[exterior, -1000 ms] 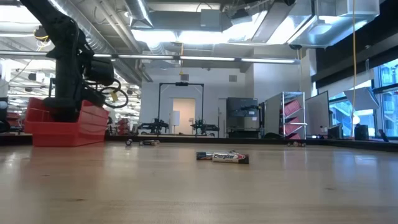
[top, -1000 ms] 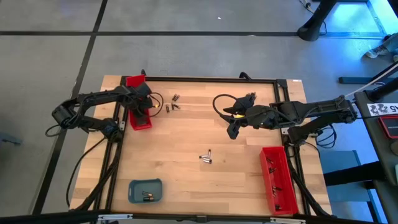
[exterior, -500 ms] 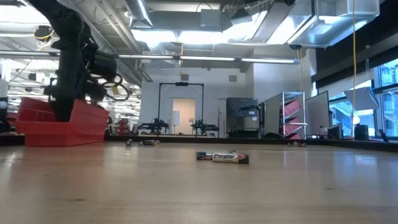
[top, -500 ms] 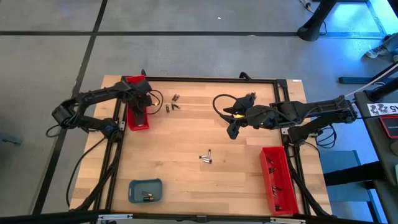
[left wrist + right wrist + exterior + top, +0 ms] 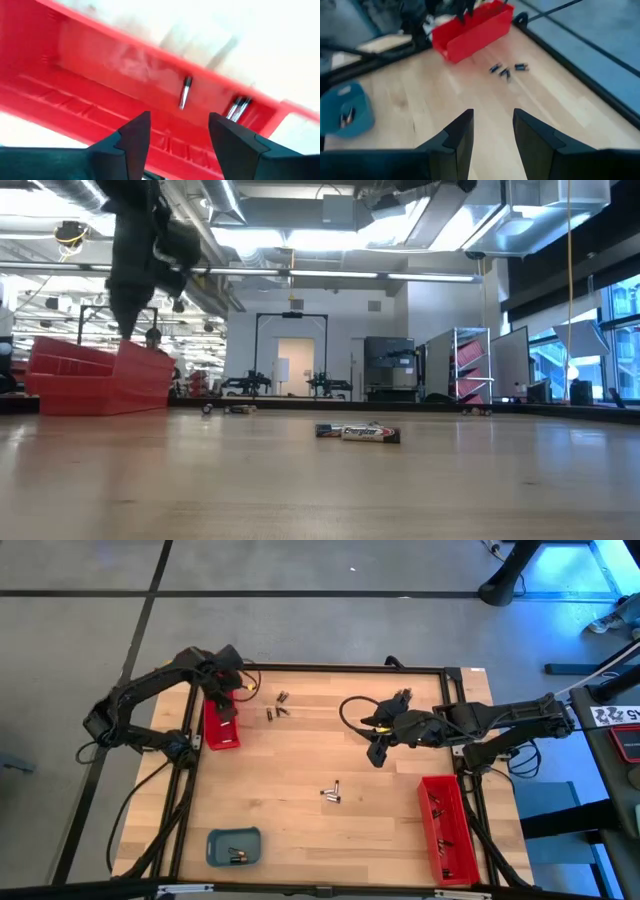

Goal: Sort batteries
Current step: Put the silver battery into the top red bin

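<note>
While your left gripper [image 5: 222, 690] hangs over the red tray [image 5: 221, 725] with fingers spread, the right gripper [image 5: 377, 752] waits open mid-table — batteries [image 5: 331, 793] lie loose nearby.

The left gripper [image 5: 222, 703] has risen above the red tray [image 5: 221, 730].

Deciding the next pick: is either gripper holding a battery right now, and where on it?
Nothing is held. The left gripper is open and empty above the red tray; the right gripper is open and empty over the table.
</note>
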`<control>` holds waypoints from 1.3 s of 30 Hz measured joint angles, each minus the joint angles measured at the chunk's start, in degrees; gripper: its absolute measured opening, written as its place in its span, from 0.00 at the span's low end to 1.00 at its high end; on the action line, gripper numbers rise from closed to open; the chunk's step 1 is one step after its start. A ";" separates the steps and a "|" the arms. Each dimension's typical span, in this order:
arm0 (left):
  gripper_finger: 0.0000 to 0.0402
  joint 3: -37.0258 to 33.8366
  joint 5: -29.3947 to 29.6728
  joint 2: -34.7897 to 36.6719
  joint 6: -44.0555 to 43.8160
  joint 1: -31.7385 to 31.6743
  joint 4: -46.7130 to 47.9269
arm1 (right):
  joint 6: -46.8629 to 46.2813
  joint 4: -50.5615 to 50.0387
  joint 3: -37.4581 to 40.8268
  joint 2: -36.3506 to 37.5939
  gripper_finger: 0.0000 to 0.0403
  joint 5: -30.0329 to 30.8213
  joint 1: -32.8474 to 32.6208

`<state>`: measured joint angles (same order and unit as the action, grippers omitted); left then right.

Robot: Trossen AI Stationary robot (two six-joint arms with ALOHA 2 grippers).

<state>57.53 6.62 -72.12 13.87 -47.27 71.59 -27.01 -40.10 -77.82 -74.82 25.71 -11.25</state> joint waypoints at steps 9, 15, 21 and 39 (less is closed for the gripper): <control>0.38 5.25 -0.03 9.33 -17.40 10.40 -6.72 | 10.15 14.78 14.55 -0.51 0.34 -18.50 -0.02; 0.32 5.25 0.21 15.47 -31.46 23.23 -15.47 | 12.42 29.87 26.88 -2.20 0.43 -25.50 0.78; 0.28 5.25 4.36 15.11 -42.27 35.31 -22.89 | 17.30 34.18 28.43 -9.15 0.62 -37.19 5.43; 0.22 5.25 5.70 5.36 -60.10 48.79 -25.83 | 54.23 46.80 28.41 -30.25 0.64 -55.18 13.33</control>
<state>62.78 12.32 -66.75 -46.23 1.52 45.76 27.22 6.71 -49.41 -105.06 -29.47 2.08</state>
